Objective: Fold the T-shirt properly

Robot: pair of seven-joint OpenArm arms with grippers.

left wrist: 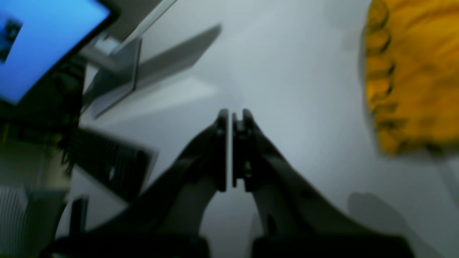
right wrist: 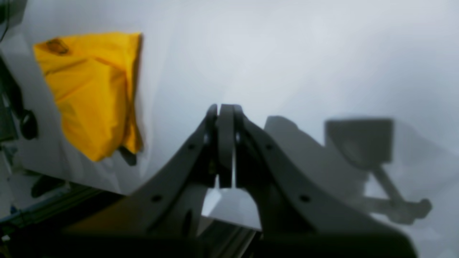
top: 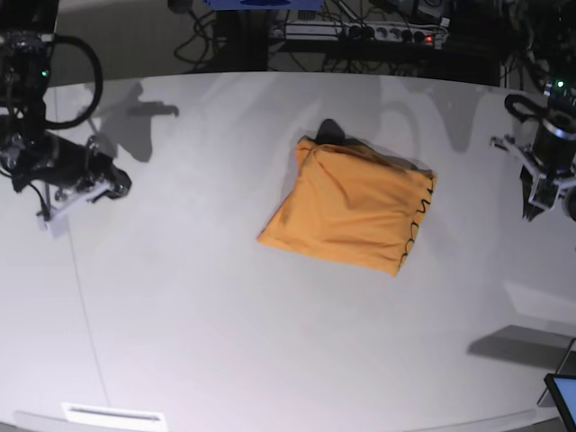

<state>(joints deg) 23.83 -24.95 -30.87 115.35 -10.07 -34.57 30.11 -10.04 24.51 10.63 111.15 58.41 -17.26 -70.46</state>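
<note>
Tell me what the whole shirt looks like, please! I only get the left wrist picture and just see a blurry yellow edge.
Observer: The black-trimmed orange-yellow cotton T-shirt lies folded into a compact, roughly rectangular packet at the middle of the white table.
Operator: Is anything holding it?
Observer: No. The right gripper hangs over bare table well off to one side, jaws shut on nothing.
Operator: What about my arm?
Observer: In the base view the left gripper sits at the right side of the picture, apart from the shirt.
Operator: Is the fold tidy?
Observer: Mostly; a dark bit pokes out at the packet's back corner.
</note>
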